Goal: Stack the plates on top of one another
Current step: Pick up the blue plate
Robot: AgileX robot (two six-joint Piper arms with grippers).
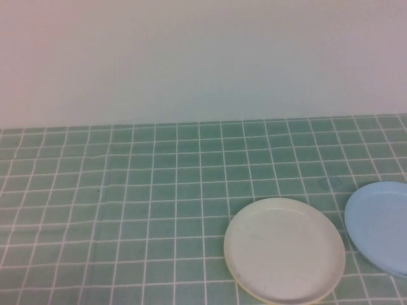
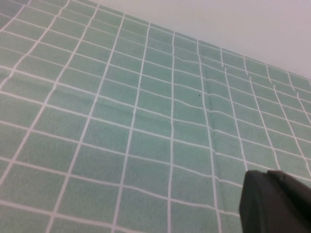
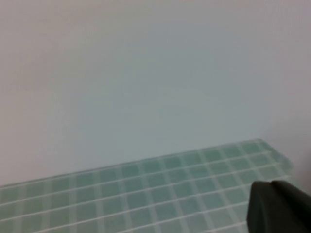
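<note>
Left wrist view is taken up mostly by the green checked cloth (image 2: 146,126), and only a dark corner of the left gripper (image 2: 274,201) is seen at the edge of the frame, hanging above bare cloth with nothing held; it is taken to be clenched shut. Right wrist view gives the same kind of glimpse: a dark part of the right gripper (image 3: 279,206) is seen against the pale wall (image 3: 146,73) and the far strip of the cloth, also clenched shut and empty. Neither gripper is seen in the high view, so both are judged to be away from the plates, the left one still and the right one moving.

On the surface (image 1: 95,210), in the high view, the white plate (image 1: 284,249) is found on the robot's right, toward the near edge. A thin yellow rim (image 1: 236,279) is seen under its near-left edge, so the white plate is judged to rest already on a yellow one. The light blue plate (image 1: 381,225) lies just beside it, further right and partly cut off by the frame edge, apart from the white plate.

The blue plate is judged to be the one left to stack. The plates are expected to be light, stiff and rather slippery, being shallow plastic. A hold is best taken at the low rim, pinched from the side nearest the right gripper, since the flat middle offers nothing to grip.
</note>
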